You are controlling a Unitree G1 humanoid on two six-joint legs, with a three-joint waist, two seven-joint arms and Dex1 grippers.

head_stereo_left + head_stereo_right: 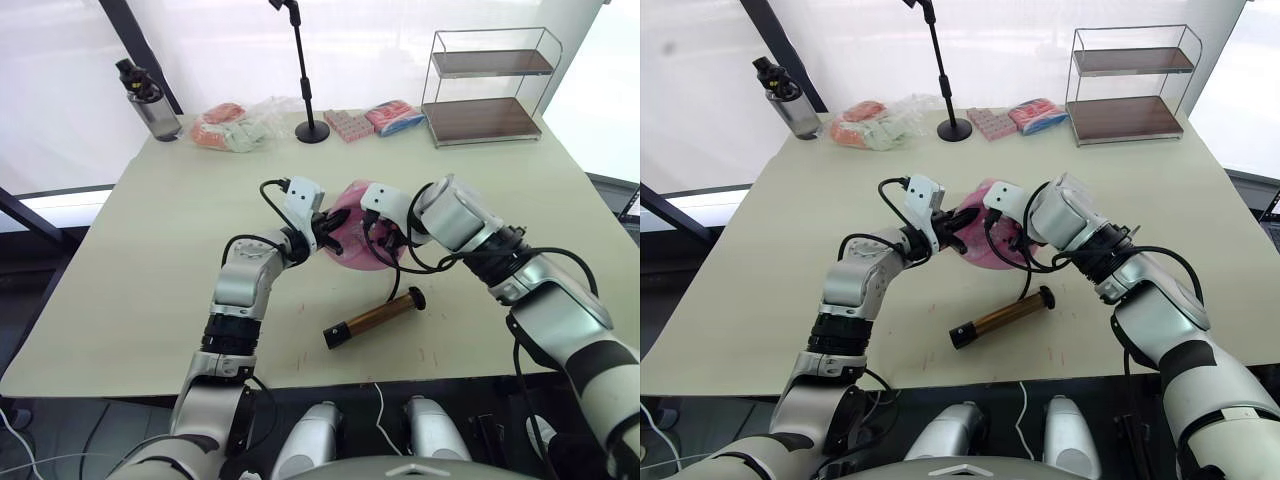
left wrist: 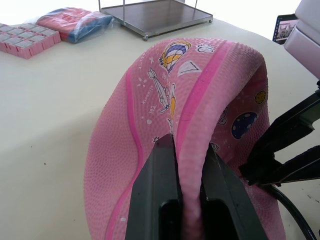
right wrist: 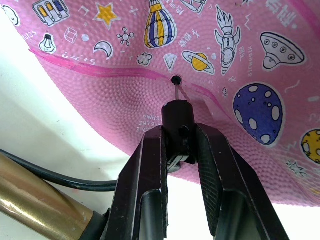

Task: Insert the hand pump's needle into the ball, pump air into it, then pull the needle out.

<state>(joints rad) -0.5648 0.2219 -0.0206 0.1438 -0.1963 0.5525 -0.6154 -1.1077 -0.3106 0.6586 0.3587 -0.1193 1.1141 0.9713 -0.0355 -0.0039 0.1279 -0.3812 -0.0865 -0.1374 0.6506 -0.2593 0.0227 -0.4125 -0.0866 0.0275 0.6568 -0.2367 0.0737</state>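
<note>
The left gripper (image 2: 187, 165) is clamped on a pinched fold of the limp, under-inflated pink ball (image 1: 362, 238), apparently steadying it so the valve faces the other arm. The right gripper (image 3: 180, 150) is closed on the needle (image 3: 176, 93) fitting, with the thin pin reaching straight ahead of its fingertips to the valve hole (image 3: 175, 79), seemingly just entering it. The pump (image 1: 375, 317) lies on the table (image 1: 150, 250) below and behind the right gripper, its hose (image 3: 60, 178) trailing up to the fitting, unheld until pumping starts.
</note>
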